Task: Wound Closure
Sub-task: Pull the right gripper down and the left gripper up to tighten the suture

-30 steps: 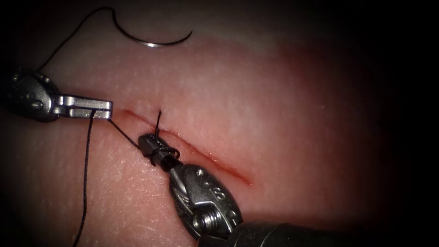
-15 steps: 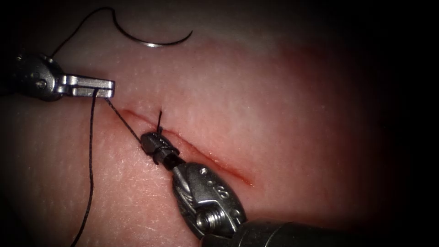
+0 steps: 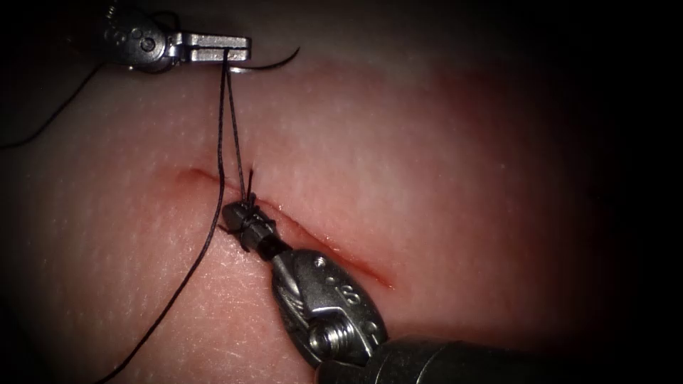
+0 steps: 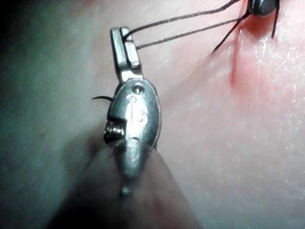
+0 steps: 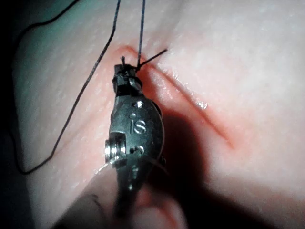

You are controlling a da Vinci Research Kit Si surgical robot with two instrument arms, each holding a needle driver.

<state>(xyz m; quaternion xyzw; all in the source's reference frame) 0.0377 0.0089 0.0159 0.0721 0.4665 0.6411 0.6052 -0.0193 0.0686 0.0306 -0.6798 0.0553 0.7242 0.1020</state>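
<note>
- 2 claws clamped on thread (image 3: 229,121): left claw (image 3: 213,48) above the cut (image 3: 320,245), right claw (image 3: 245,220) at it.
- Needle (image 3: 274,64) lies free on the tissue (image 3: 427,178), behind the left claw.

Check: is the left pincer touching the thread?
Touching. Endoscope view: left pincer is shut on the thread, two strands running taut from it to the cut.

The left tool (image 3: 213,47) covers most of the needle (image 3: 281,62); the thread (image 3: 43,131) seemingly runs off the endoscope view's left edge.
</note>
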